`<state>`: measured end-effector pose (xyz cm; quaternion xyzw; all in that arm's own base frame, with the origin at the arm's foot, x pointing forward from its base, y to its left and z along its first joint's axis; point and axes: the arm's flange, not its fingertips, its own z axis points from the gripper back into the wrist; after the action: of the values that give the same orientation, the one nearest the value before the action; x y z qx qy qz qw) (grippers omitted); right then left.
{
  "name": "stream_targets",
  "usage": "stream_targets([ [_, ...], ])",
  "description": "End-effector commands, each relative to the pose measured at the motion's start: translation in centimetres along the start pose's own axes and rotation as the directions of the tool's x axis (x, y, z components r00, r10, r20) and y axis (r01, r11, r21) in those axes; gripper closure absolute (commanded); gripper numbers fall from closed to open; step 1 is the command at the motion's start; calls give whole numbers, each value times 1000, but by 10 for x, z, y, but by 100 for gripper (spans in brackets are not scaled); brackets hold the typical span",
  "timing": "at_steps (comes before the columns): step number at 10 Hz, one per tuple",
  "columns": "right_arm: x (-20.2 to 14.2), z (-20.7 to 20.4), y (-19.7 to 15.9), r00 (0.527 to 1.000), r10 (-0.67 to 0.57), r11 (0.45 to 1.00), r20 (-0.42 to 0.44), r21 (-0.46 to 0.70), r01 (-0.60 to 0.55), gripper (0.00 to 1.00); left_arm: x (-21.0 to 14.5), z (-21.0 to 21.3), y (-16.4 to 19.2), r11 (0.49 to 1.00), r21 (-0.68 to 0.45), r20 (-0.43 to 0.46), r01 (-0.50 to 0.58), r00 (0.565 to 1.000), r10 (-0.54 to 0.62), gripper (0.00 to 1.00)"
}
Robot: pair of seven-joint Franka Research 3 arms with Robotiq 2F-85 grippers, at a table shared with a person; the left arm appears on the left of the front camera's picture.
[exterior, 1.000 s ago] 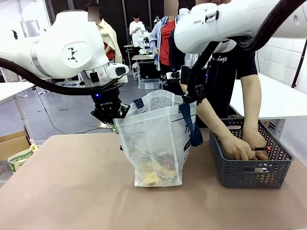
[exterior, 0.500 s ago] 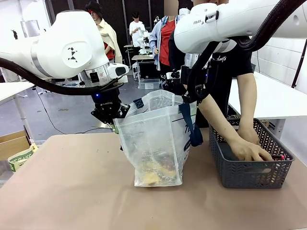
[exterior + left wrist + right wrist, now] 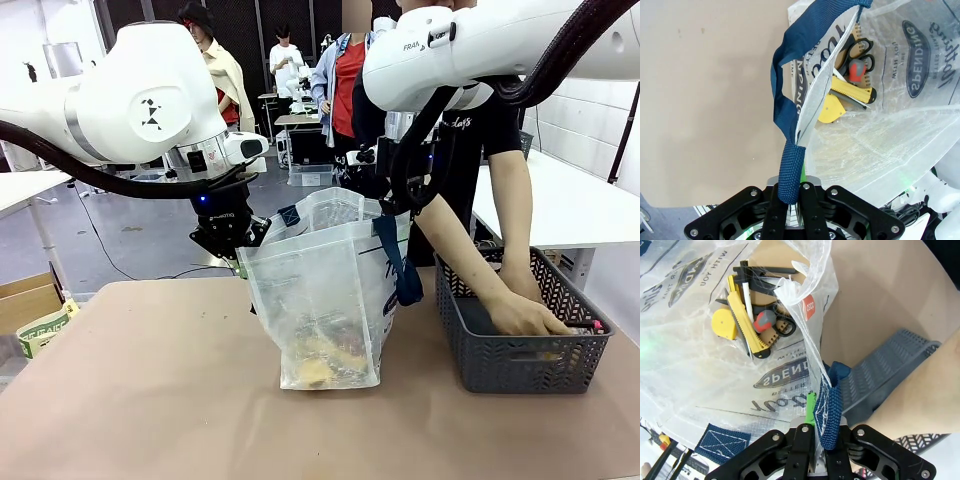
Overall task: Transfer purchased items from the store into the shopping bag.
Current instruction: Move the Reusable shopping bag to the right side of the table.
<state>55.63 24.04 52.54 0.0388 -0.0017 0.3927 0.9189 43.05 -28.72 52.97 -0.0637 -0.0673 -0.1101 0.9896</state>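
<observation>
Your left gripper (image 3: pixel 790 192) and right gripper (image 3: pixel 824 436) clamp the straps (image 3: pixel 781 102) of the shopping bag (image 3: pixel 320 290); several purchased items (image 3: pixel 850 75) sit inside, the person's hand (image 3: pixel 525 315) likely fetching more.

The shopping bag (image 3: pixel 920 55) carries navy print reading "SPENDING" inside an oval with "WITH YOU" just beside it, and the right arm (image 3: pixel 470 45) above the bag bears a small label beginning "FR".

the shopping bag (image 3: pixel 320 290) is seen translucent whitish, trimmed and lettered in navy; the basket (image 3: pixel 520 362) is latticed in dark grey.
</observation>
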Motion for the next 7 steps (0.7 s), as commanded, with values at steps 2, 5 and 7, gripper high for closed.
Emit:
stream_targets([
  [2,-1,-1,-3,1000,-17,1000,-4,-4,17,100,0,0,1,1000,2,1,-1,1000,1,100],
  [5,-1,-1,-3,1000,-17,1000,-4,-4,17,100,0,0,1,1000,2,1,-1,1000,1,100],
  [7,-1,-1,-3,1000,-17,1000,-4,-4,17,100,0,0,1,1000,2,1,-1,1000,1,100],
])
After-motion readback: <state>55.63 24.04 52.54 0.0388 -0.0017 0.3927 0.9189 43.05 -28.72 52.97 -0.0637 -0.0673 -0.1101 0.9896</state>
